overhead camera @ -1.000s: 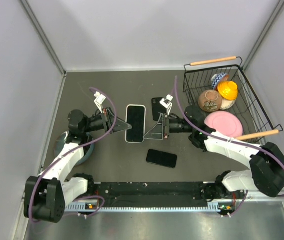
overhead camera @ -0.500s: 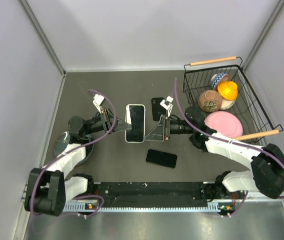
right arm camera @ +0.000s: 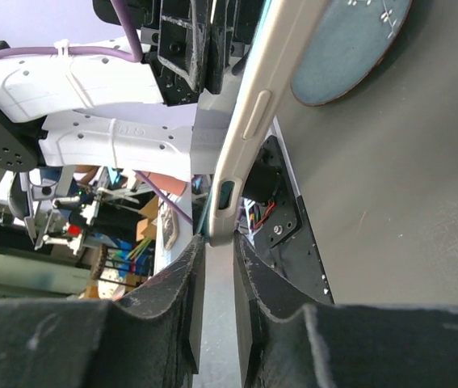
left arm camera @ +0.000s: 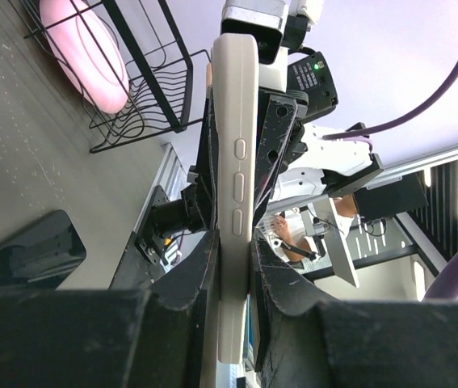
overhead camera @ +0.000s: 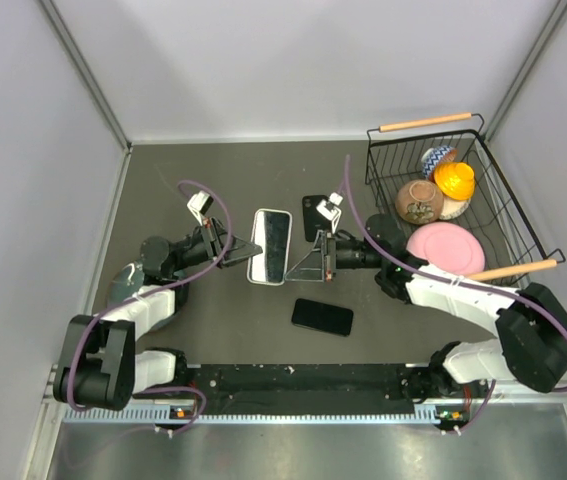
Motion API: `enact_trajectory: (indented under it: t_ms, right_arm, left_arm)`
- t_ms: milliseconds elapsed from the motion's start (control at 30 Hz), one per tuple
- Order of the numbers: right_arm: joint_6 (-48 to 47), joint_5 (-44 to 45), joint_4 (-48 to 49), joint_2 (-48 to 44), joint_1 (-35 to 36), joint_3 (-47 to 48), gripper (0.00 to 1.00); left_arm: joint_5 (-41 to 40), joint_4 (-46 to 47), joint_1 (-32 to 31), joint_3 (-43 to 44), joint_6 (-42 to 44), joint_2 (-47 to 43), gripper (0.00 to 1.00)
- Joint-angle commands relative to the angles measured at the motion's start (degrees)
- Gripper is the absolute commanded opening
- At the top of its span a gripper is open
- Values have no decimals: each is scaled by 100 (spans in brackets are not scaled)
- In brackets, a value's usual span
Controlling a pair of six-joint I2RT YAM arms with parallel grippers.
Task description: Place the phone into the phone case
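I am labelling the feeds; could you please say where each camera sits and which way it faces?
Top external: above and behind the arms, looking down on the table; both arms show.
Left wrist: faces right along the phone case toward the basket; left gripper shows.
Right wrist: faces left toward the blue plate; right gripper shows.
Shared: the phone case.

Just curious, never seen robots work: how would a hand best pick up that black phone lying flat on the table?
Probably from straight above, pinching the black phone across its long edges near the middle: it lies flat, thin, and is narrowest that way.
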Motion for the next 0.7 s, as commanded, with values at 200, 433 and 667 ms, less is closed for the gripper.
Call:
enact_trajectory:
  t_ms: [200, 433, 667]
  right_arm:
    - [111, 1081, -100, 375, 181, 333, 18]
    - [243, 1538, -223, 463, 172, 553, 21]
    - [278, 2145, -663, 515, 181, 737, 20]
  left_arm:
    - [-283, 1815, -144, -5, -521, -17, 0]
    - [-318, 1807, -240, -128, -459, 36, 0]
    - [-423, 1763, -267, -286, -424, 97, 0]
